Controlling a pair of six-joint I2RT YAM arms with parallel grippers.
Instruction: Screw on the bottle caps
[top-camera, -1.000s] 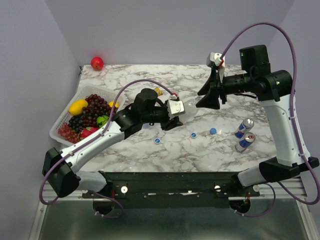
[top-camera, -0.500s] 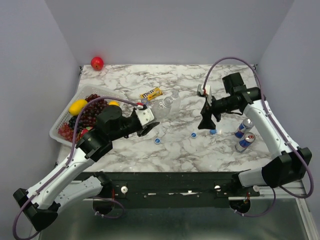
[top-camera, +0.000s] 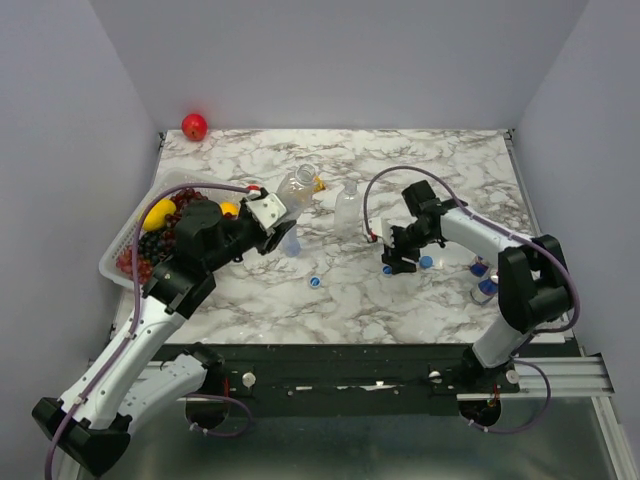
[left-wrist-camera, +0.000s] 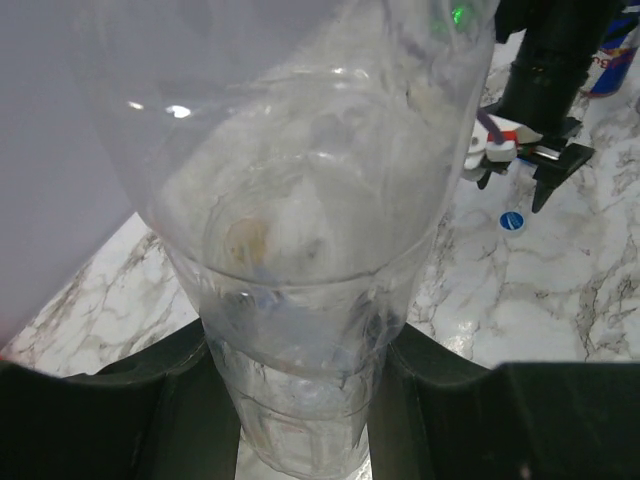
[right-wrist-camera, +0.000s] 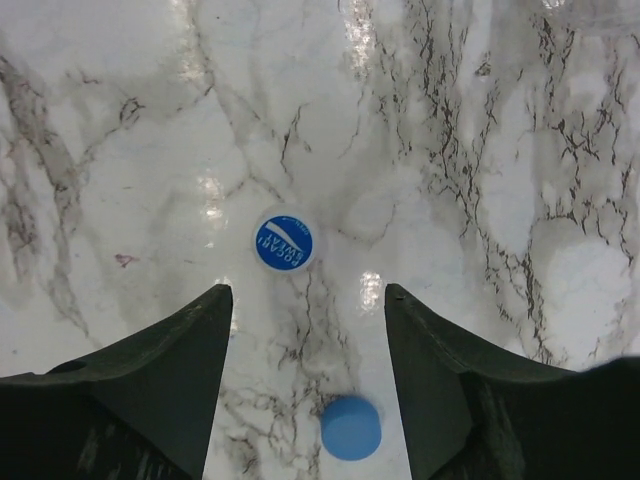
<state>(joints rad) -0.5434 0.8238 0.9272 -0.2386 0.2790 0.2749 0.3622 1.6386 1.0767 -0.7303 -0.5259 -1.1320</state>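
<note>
My left gripper (top-camera: 281, 216) is shut on a wide clear bottle (top-camera: 296, 189) and holds it tilted above the table; in the left wrist view the bottle (left-wrist-camera: 300, 250) fills the frame between the fingers (left-wrist-camera: 130, 400). A second clear bottle (top-camera: 347, 205) stands mid-table. A blue-tinted bottle (top-camera: 290, 244) stands below the held one. My right gripper (top-camera: 392, 263) is open, pointing down at the table. A plain blue cap (right-wrist-camera: 351, 428) lies between its fingers (right-wrist-camera: 150, 370), and a labelled blue cap (right-wrist-camera: 284, 242) lies just beyond the tips. One more cap lies on the marble.
A white basket (top-camera: 118, 250) of fruit sits at the left. A red apple (top-camera: 194, 126) lies in the back left corner. A yellow candy pack (top-camera: 317, 183) lies behind the held bottle. Two blue-and-silver cans (top-camera: 484, 279) stand by the right arm.
My left gripper has lifted the clear bottle and drawn it back to the left. My right gripper has come down, low over the caps.
</note>
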